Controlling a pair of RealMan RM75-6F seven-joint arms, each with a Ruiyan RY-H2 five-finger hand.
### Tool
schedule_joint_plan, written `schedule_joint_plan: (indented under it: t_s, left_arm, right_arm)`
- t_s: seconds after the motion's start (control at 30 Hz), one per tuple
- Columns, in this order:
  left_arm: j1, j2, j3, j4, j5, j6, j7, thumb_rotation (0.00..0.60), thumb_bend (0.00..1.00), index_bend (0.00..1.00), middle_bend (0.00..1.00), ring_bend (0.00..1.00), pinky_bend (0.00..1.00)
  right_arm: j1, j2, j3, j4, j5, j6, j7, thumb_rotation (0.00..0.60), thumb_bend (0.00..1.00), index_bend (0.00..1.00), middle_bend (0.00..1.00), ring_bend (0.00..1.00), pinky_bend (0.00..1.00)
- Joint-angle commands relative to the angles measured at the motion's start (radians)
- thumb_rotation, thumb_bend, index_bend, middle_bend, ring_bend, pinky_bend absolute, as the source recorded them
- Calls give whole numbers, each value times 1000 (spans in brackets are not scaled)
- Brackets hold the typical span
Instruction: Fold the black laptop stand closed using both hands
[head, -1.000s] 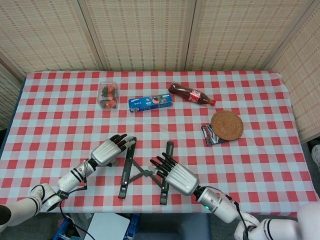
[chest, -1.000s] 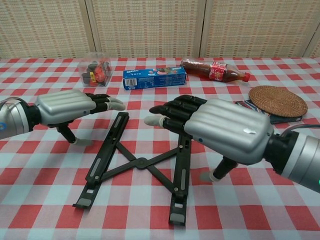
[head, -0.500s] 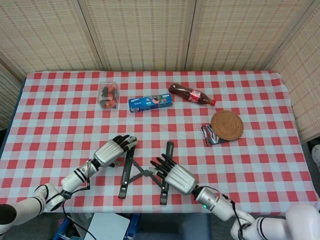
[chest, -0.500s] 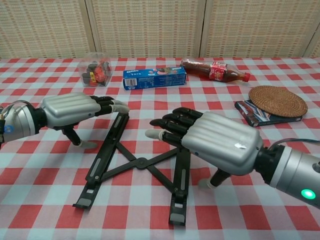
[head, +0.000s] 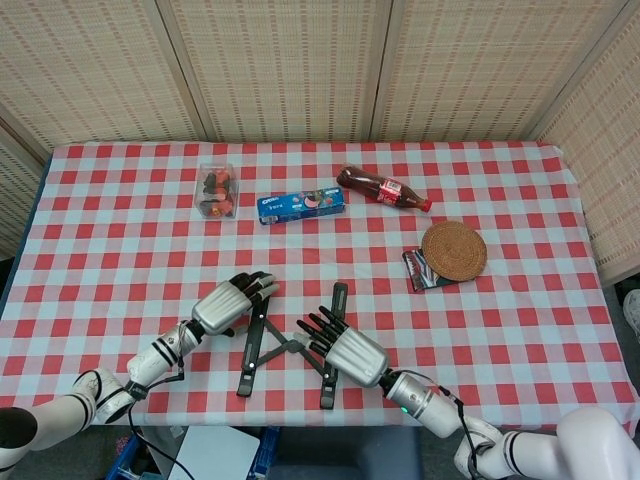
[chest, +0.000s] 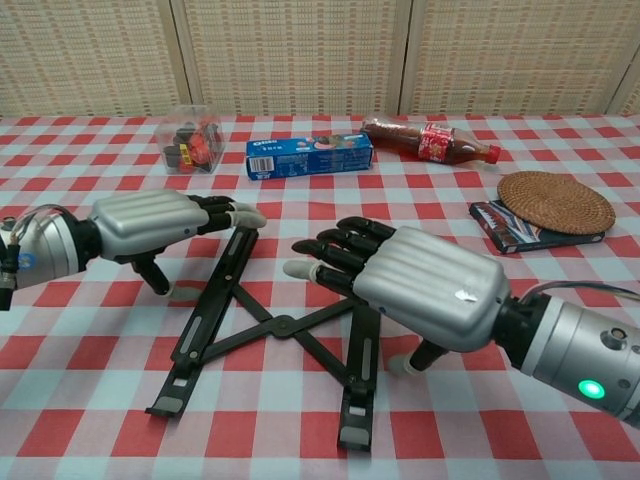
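Stand (chest: 270, 325) of flat black bars, splayed in an X, under silver-shelled hands' (chest: 160, 225) (chest: 425, 285) spread, empty black fingers (chest: 335, 250).

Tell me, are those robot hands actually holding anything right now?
No. The left hand and right hand hover over the black laptop stand with fingers spread, gripping nothing. Whether any fingertip touches it cannot be told.

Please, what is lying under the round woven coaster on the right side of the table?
Under the round woven straw coaster lies a flat dark packet with red and white markings. Only its near-left part sticks out; the rest is covered, so its print cannot be read.
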Motion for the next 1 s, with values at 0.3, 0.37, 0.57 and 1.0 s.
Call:
schedule_joint_plan:
  t_s: [0.3,0.37,0.57,1.0]
  left_arm:
    - [-1,-8,-6,-19,-22,-9,-46,600,257,0,0,0,163]
    - [-1,-5,-9,-32,-33,-18,-62,600,257,0,0,0,163]
    - [-1,3,-15,-60,-54,-35,-85,600,257,0,0,0,163]
    - [-9,15,-20,-104,-70,-59,-107,600,257,0,0,0,163]
  right_arm:
    - [0,-22,0,30,-6,19,10,600,0,0,0,0,0]
    - [1,-30,0,42,-9,23,14,600,0,0,0,0,0]
    - [3,-65,4,86,-24,54,35,600,0,0,0,0,0]
    - [0,-152,23,215,-55,165,94,600,0,0,0,0,0]
